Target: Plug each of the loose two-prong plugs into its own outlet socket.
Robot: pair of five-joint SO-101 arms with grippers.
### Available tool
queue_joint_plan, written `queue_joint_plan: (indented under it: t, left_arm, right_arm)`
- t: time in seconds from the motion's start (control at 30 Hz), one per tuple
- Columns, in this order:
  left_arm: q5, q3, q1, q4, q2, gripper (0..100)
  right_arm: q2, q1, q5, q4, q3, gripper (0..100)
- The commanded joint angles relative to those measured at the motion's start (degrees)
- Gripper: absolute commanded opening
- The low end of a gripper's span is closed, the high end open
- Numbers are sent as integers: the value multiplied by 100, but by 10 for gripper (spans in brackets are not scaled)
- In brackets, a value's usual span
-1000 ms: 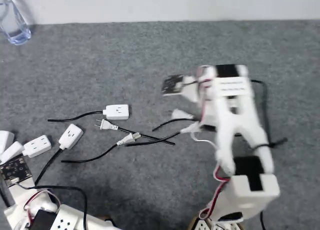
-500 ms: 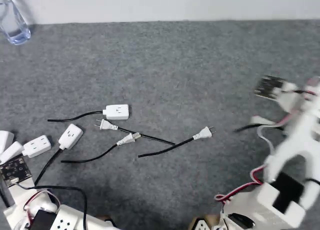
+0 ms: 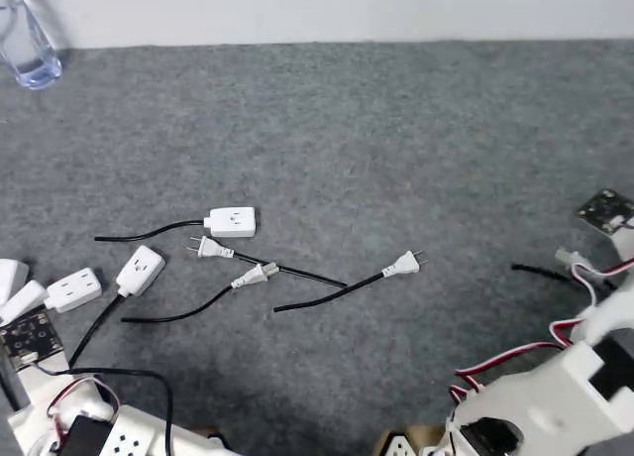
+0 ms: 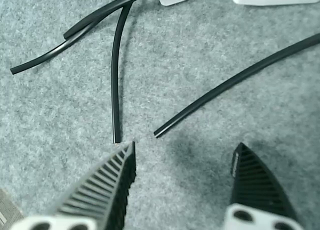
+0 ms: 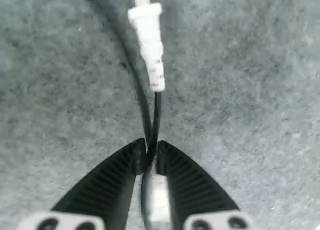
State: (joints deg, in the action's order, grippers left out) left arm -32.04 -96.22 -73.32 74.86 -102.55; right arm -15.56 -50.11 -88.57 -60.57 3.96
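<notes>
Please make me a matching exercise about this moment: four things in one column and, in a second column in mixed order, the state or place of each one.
Things
1. left gripper
2. right gripper
3. clear container
4. lone white plug

States or places
A. jaws shut on a black cable
B. far left corner in the high view
C. jaws open, empty
D. lying free, unplugged

Pairs: 1-C, 2-A, 3-B, 4-D

Wide open carpet (image 3: pixel 396 129) lies beyond the top socket (image 3: pixel 231 220), a free run up to the wall (image 3: pixel 347 10). On its near side it's crowded: a plug (image 3: pixel 211 248), a second plug (image 3: pixel 255 274), crossing black cords (image 3: pixel 307 276), and another socket (image 3: pixel 139 270) just beside them.
</notes>
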Motion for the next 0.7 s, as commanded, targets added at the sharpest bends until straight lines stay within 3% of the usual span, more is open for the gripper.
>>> queue_joint_plan:
  t: [0.0, 0.1, 0.17, 0.37, 0.47, 0.67]
  left_arm:
    - [0, 48, 26, -44, 0, 295]
    - [0, 48, 26, -44, 0, 295]
    - [0, 48, 26, -44, 0, 295]
    - [0, 48, 26, -44, 0, 295]
    - [0, 48, 26, -44, 0, 295]
    - [0, 48, 26, -44, 0, 295]
  right_arm:
    - [145, 259, 378, -215, -79, 224]
    - [338, 479, 510, -593, -79, 351]
    - [567, 725, 519, -927, -79, 385]
    - [1464, 2334, 774, -2105, -53, 321]
    - [1727, 3284, 1363, -2132, -53, 307]
    - [1798, 4822, 1565, -2123, -35, 307]
